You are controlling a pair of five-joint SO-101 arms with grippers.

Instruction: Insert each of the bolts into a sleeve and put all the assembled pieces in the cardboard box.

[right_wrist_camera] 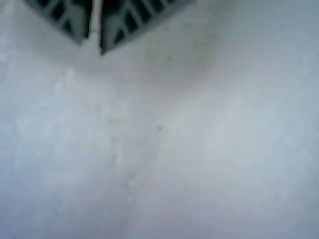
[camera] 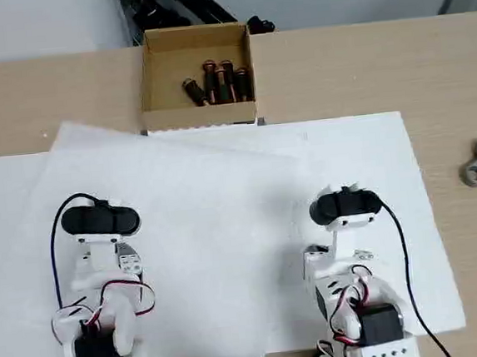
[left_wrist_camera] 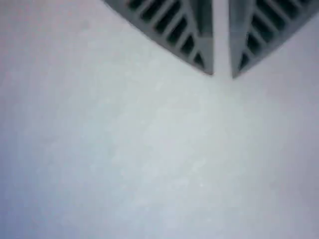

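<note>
Left tool (left_wrist_camera: 222, 72) and right tool (right_wrist_camera: 96, 46) sit closed over white sheet (camera: 225, 221).

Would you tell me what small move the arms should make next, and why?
Probably just leave them parked: the sleeved bolts lie inside the cardboard box, and the left claw and right claw hang shut over the white sheet.

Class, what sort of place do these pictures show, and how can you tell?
Probably a robotics lab bench: two white-and-black robot arms sit at a light wooden table, over white foam sheets, with a small open cardboard box of copper-coloured bolts beyond.
</note>
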